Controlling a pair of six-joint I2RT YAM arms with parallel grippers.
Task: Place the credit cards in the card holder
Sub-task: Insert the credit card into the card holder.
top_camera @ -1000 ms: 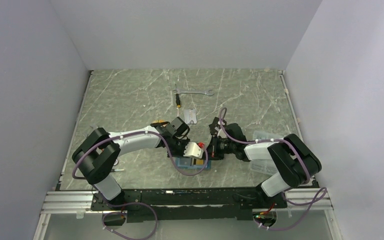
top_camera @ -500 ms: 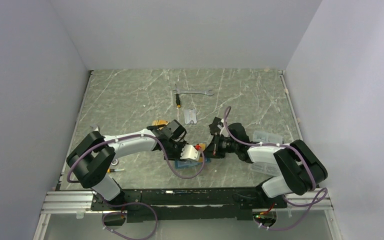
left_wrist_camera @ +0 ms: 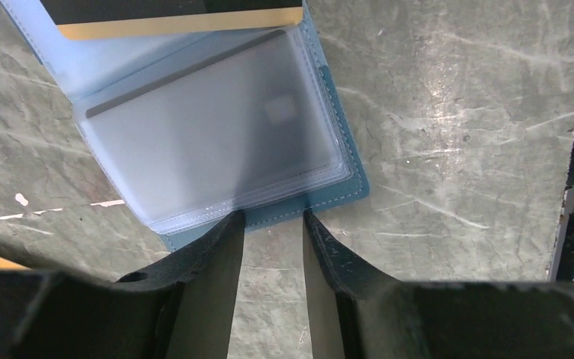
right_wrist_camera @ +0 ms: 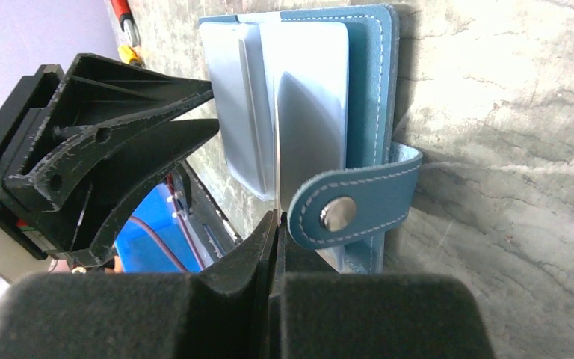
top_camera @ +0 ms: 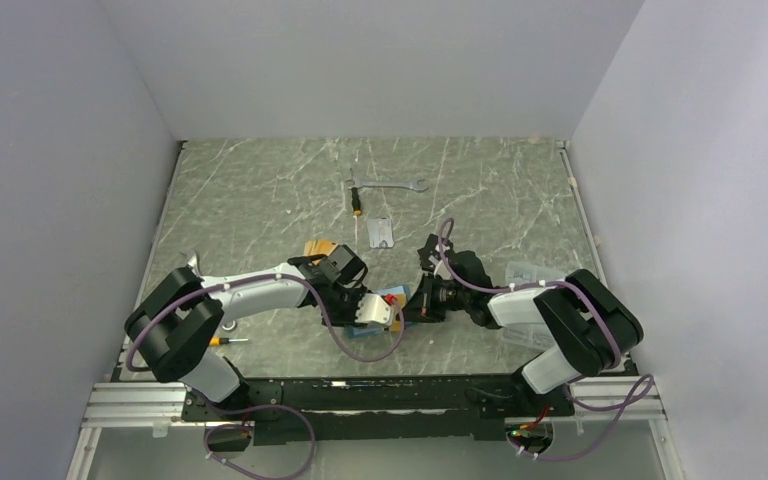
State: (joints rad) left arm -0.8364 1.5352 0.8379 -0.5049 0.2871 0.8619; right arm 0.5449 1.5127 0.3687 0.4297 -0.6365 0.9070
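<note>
The teal card holder lies open on the table between my two grippers. In the left wrist view its frosted pockets look empty, and an orange-gold credit card with a black stripe sits at the far side. My left gripper stands open, fingertips at the holder's near edge, nothing between them. My right gripper is shut on a thin pocket leaf of the card holder, beside the snap tab. Another orange card lies on the table behind the left arm.
A wrench, a black-and-yellow-handled screwdriver and a clear printed packet lie farther back. A clear plastic item sits by the right arm. A small orange-handled tool lies near the left base.
My left gripper has opened wider and drawn back to the left off the card holder. The right gripper stays shut at the holder's right side.
</note>
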